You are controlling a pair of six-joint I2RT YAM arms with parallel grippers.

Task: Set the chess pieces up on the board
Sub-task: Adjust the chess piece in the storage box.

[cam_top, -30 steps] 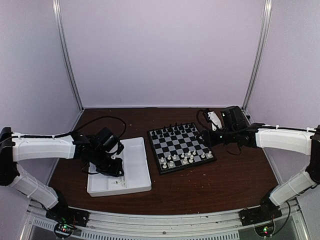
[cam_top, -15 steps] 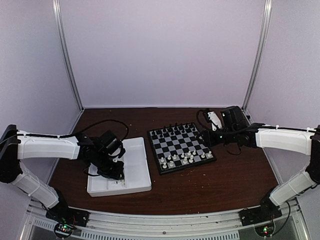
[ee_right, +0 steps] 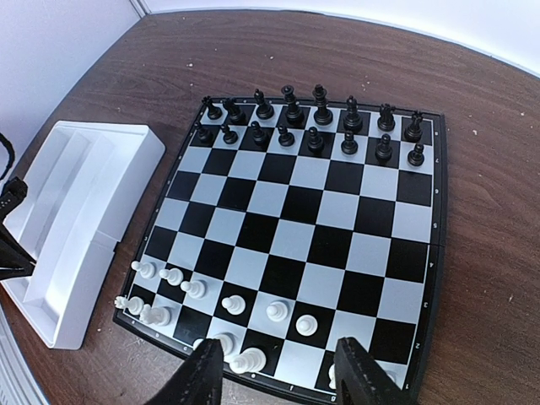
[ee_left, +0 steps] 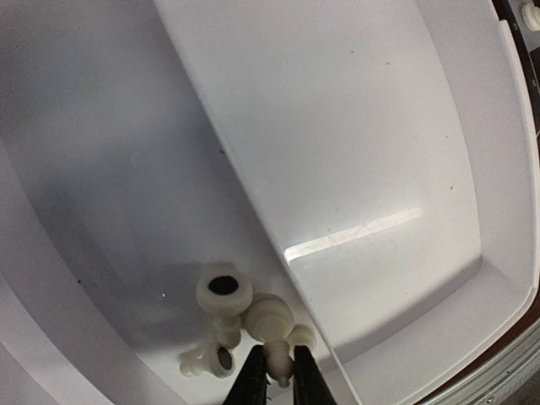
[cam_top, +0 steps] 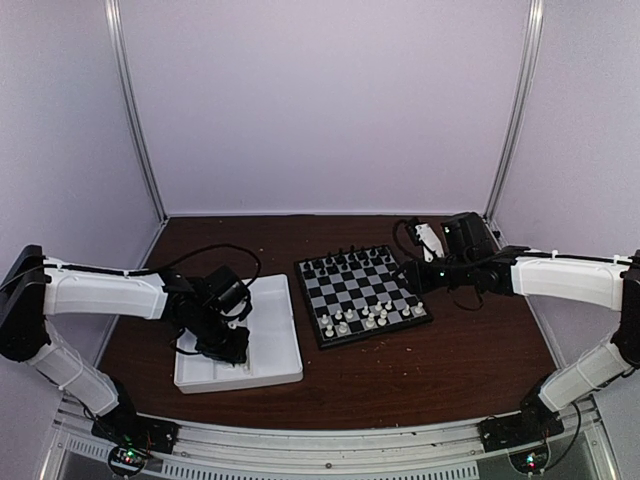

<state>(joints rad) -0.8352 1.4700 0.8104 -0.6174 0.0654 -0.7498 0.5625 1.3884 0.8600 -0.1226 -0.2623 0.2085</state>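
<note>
**Left gripper** [ee_left: 278, 381]: it is down inside the white tray [cam_top: 272, 372], which lies at 9 o'clock of the board [cam_top: 362, 295]. Its jaws are drawn close on either side of a white chessman [ee_left: 271, 319] and appear to pinch the narrow stem. The rounded end projects ahead of the fingertips. Two loose pieces [ee_left: 223, 294] lie touching it at its 10 o'clock, both showing a round base with a flat black pad. All three rest in the trough beside the tray's dividing wall.

**Assessment:** the hold is slim and on a rounded, glossy, lying moulding, so the piece may pivot or slip. A slow, straight lift clear of its neighbours and the divider is advised. Orientation should be checked before the base is set flat on a square.

**Materials:** the tray is smooth, shiny plastic with curved walls. The chessmen are light, ivory-white and of turned profile.

**Board:** it is rigid, black-rimmed and chequered. White chessmen [ee_right: 229, 304] stand along the 6 o'clock rows in the right wrist view, with gaps. Black chessmen [ee_right: 314, 118] fill the 12 o'clock rows.

**Right gripper** [ee_right: 278, 375]: the fingers are spread wide and hold nothing. It hovers at the board's 3 o'clock edge in the top view.
</note>
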